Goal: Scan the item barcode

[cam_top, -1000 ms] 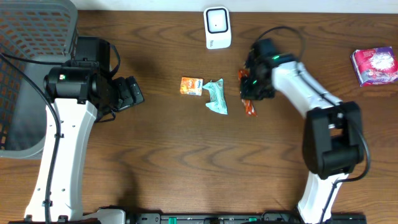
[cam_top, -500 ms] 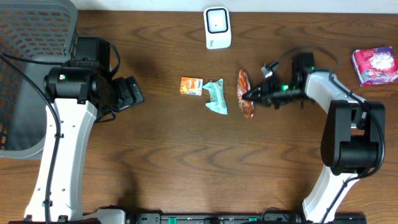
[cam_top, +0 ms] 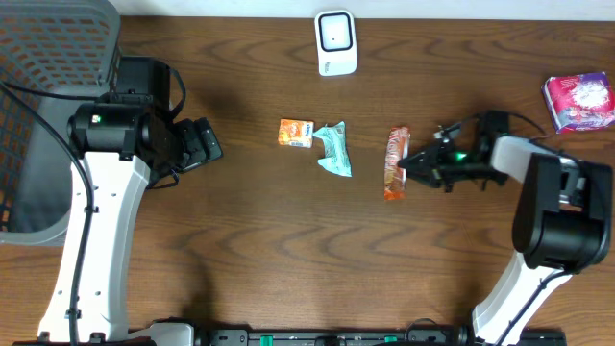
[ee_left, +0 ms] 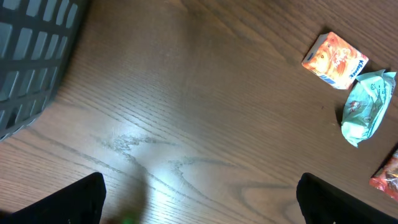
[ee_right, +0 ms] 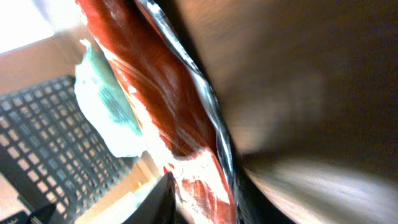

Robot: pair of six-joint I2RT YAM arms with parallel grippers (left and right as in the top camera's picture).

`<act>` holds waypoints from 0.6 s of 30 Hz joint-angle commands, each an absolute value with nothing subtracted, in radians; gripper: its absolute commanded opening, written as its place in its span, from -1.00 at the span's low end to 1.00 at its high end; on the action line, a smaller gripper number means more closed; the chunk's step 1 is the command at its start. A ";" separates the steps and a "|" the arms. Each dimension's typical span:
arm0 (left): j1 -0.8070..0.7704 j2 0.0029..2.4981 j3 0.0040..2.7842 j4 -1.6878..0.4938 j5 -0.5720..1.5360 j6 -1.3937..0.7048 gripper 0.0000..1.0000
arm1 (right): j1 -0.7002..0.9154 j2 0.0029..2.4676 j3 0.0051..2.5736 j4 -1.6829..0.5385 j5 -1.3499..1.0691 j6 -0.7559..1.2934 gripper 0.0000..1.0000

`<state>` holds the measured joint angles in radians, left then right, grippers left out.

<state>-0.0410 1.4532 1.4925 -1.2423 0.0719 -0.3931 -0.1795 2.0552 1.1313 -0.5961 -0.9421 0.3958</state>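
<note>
Dark wood-grain desk (cam_top: 240,250) fills the overhead view. At its far left corner sits a grey mesh basket (cam_top: 48,86), and nothing shows inside the part of it in view. Beside the basket is the left arm (cam_top: 96,221); the left jaws stand spread wide over bare wood, gripping nothing. Toward the middle lies a small orange carton (cam_top: 296,133) with a crumpled teal wrapper (cam_top: 333,151) just beside it, and the white scanner (cam_top: 336,42) stands at the far edge beyond them. Right of the wrapper and apart from it is the task's item, a long red-orange snack packet (cam_top: 396,163), which appears to lie on the desk. The right arm (cam_top: 553,221) reaches in low from the right and the right jaws meet the packet's right edge. Blurred foil runs across part of the right wrist view, so I cannot tell whether they pinch the packet or merely touch it. No barcode shows on the upward face. To do this step well, I judge the grip should sit firmly on an edge or sealed end, off the printed code. The packet, now well apart from the scanner, should then be carried toward it and turned so the code faces the window, with the foil kept flat, since creases and glare could spoil the read. At the far right a pink packet (cam_top: 578,102) lies alone.
</note>
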 commanded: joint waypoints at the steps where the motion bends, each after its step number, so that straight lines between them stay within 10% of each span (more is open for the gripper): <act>1: -0.039 1.460 1.489 -1.245 0.062 -0.402 0.96 | -0.210 2.051 1.259 -0.725 -0.788 0.342 -0.46; 18: -0.039 1.460 1.489 -1.245 0.062 -0.402 0.96 | -0.056 2.041 1.610 -1.181 -0.287 0.165 0.25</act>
<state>-0.0410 1.4532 1.4925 -1.2423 0.0719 -0.3935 -0.1059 2.0544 1.6032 -1.1847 -0.4026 0.1951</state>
